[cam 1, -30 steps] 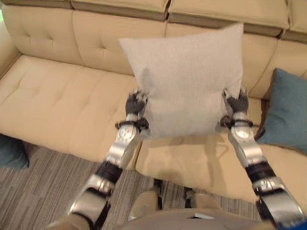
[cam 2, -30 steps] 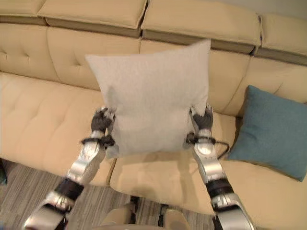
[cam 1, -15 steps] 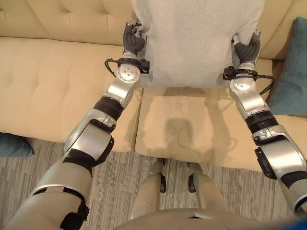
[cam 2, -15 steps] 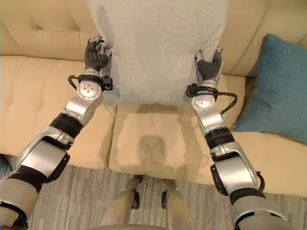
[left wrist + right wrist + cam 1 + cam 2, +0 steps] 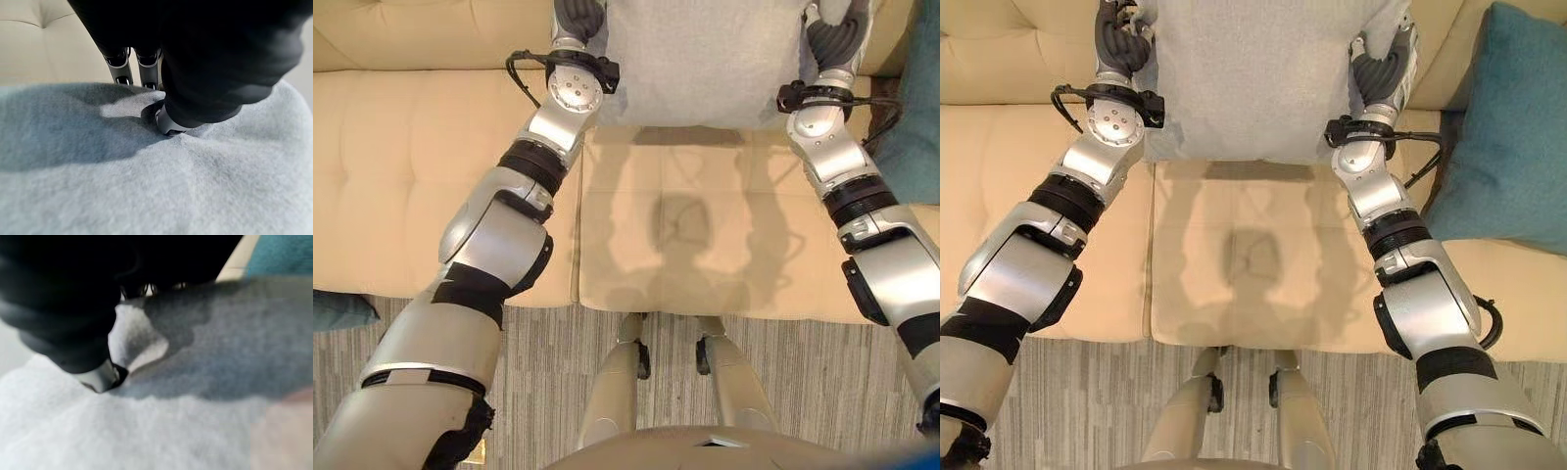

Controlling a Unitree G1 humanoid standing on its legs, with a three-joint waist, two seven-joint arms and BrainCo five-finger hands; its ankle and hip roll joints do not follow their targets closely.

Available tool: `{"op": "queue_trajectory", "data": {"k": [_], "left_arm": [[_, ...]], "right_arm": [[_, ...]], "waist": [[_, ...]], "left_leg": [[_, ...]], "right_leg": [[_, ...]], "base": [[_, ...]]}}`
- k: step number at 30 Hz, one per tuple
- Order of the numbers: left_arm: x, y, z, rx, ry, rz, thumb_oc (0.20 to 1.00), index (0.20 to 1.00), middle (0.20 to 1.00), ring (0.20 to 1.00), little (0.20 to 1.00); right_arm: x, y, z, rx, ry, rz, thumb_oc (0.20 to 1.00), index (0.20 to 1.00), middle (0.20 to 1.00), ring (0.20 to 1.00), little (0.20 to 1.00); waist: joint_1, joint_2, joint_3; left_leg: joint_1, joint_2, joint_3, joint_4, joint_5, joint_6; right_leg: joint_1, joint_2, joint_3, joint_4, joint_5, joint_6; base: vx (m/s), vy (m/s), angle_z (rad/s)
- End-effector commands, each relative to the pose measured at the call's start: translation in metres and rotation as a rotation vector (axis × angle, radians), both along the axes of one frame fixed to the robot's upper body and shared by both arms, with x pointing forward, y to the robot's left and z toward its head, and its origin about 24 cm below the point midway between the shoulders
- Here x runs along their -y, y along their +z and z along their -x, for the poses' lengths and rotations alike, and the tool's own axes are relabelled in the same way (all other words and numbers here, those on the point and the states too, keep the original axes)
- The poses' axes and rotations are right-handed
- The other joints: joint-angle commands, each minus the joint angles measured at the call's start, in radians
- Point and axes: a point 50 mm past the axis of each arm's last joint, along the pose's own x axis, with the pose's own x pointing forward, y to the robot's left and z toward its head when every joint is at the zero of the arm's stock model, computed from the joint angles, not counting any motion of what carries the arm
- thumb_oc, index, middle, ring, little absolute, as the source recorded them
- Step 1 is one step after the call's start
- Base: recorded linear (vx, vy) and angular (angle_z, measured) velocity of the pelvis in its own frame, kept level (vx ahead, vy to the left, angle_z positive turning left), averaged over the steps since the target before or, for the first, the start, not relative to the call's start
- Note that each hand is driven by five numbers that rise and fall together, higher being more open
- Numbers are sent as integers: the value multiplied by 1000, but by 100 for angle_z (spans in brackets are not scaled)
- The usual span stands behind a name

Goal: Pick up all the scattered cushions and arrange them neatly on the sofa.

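A light grey cushion [image 5: 1258,78] is held between my two hands over the back of the beige sofa's seat [image 5: 1244,255], its lower edge just above the seat. My left hand [image 5: 1118,41] pinches its left edge, fingers and thumb curled into the fabric [image 5: 146,147]. At the cushion's right edge my right hand [image 5: 1381,70] grips the same way, thumb pressed into the cloth [image 5: 146,396]. A teal cushion [image 5: 1506,127] leans against the sofa back to the right.
Another teal cushion [image 5: 337,311] lies on the striped carpet at the sofa's front left corner. The left seat [image 5: 411,176] lies bare. The seat's front edge runs just before the robot.
Both arms have carried the grey cushion further toward the sofa back and lower. The camera has tilted down, so the cushion's top is now cut off.
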Motion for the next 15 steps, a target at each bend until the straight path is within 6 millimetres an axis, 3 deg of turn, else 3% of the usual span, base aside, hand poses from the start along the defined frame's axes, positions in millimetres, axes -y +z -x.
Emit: {"op": "queue_trajectory", "data": {"k": [1,2,3,4,5,6,9,13,14,15], "left_arm": [[62,84,25,265,-173,-146,291,291,291,291,291],[59,84,23,255,-164,-152,592,592,592,592,592],[52,83,18,209,-142,-149,1000,1000,1000,1000,1000],[47,82,15,171,-124,-161,1000,1000,1000,1000,1000],[46,83,14,163,-120,-164,1000,1000,1000,1000,1000],[42,85,14,160,-115,-155,1000,1000,1000,1000,1000],[34,86,13,142,-139,-142,1000,1000,1000,1000,1000],[24,75,9,108,-131,-133,1000,1000,1000,1000,1000],[15,66,6,89,-111,-144,1000,1000,1000,1000,1000],[-9,54,3,56,-54,-141,1000,1000,1000,1000,1000]], "right_arm": [[-49,84,12,241,125,131,200,200,200,200,200],[-50,84,10,218,121,149,200,200,200,200,200],[-46,85,5,169,114,156,200,200,200,200,200],[-42,85,2,133,94,175,200,200,200,200,200],[-41,85,1,120,93,181,413,413,413,413,413],[-38,85,-1,93,92,191,1000,1000,1000,1000,1000],[-24,86,-6,-4,71,269,1000,1000,1000,1000,1000],[-15,67,-11,-69,88,238,1000,1000,1000,1000,1000],[-12,59,-12,-82,90,236,1000,1000,1000,1000,1000],[-2,47,-12,-99,89,214,1000,1000,1000,1000,1000]], "waist": [[1,-2,3],[2,-1,5],[4,-3,9],[5,-3,12],[6,-3,14],[8,-4,15],[12,-6,25],[13,-8,16],[12,-11,9],[13,-16,1]], "left_leg": [[-13,-28,17,4,-84,-62],[-24,-29,17,4,-82,-62],[-51,-28,19,4,-74,-63],[-69,-28,20,4,-68,-65],[-81,-28,18,4,-64,-66],[-96,-28,17,4,-61,-66],[-148,-28,13,4,-44,-70],[-169,-33,1,4,-34,-73],[-164,-33,0,4,-34,-74],[-146,-34,-4,4,-39,-75]], "right_leg": [[-49,-52,7,-28,25,142],[-62,-51,8,-28,28,143],[-90,-51,9,-28,36,147],[-109,-49,7,-28,40,149],[-120,-48,7,-28,43,150],[-136,-46,8,-28,47,152],[-189,-44,6,-28,60,155],[-211,-39,-3,-28,68,153],[-206,-38,-4,-28,68,152],[-190,-37,-8,-28,64,150]], "base": [[-24,2,-8],[-31,-2,-2],[-49,-15,-3],[-43,-24,-12],[-32,-32,-17],[-25,-32,24],[-20,-38,13],[-17,-51,7],[-17,-46,5],[-15,-45,1]]}}
